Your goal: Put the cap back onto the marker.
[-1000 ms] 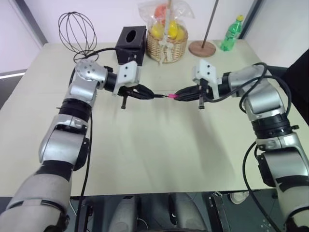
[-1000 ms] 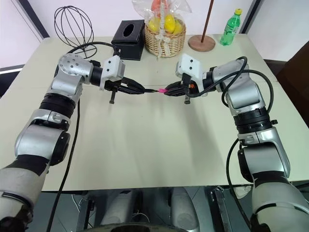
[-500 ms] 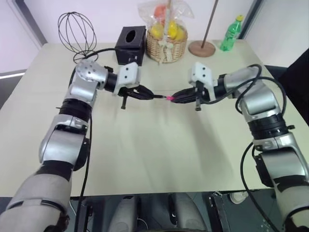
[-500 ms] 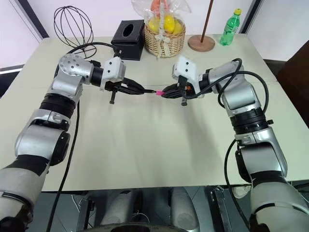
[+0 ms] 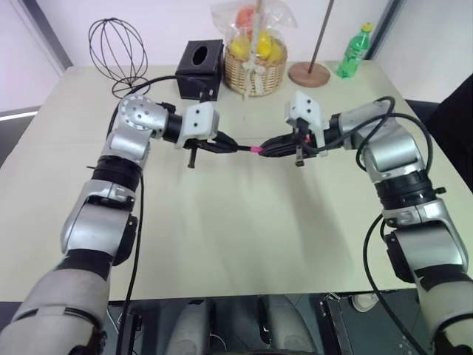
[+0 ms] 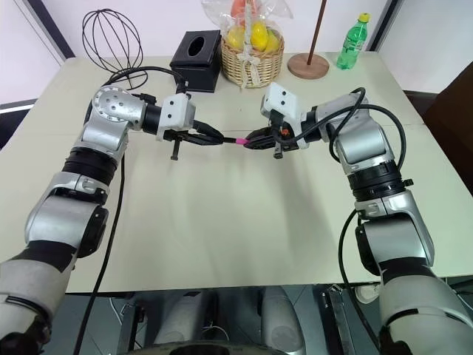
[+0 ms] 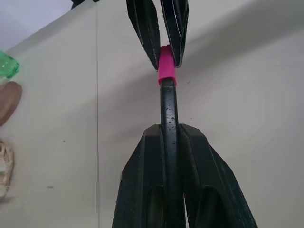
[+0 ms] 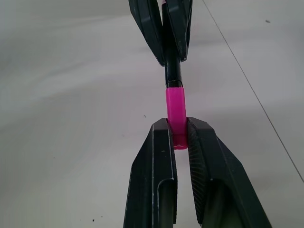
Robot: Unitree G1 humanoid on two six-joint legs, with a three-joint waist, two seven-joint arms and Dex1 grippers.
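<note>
A black marker (image 7: pixel 168 109) is held level above the table with my left gripper (image 5: pixel 230 146) shut on its barrel. A pink cap (image 8: pixel 175 110) sits on the marker's end, and my right gripper (image 5: pixel 267 148) is shut on that cap. The two grippers face each other tip to tip over the middle of the table (image 5: pixel 244 222). In the right wrist view the cap (image 5: pixel 256 150) meets the black barrel (image 8: pixel 173 76) with no gap showing.
At the table's far edge stand a wire whisk (image 5: pixel 118 46), a black tissue box (image 5: pixel 200 65), a wicker basket of fruit (image 5: pixel 256 59), a round wooden stand base (image 5: pixel 310 73) and a green bottle (image 5: pixel 355 50). Cables trail from both arms.
My right gripper has moved left toward the left gripper, bringing the pink cap onto the marker's end. The left gripper has barely moved.
</note>
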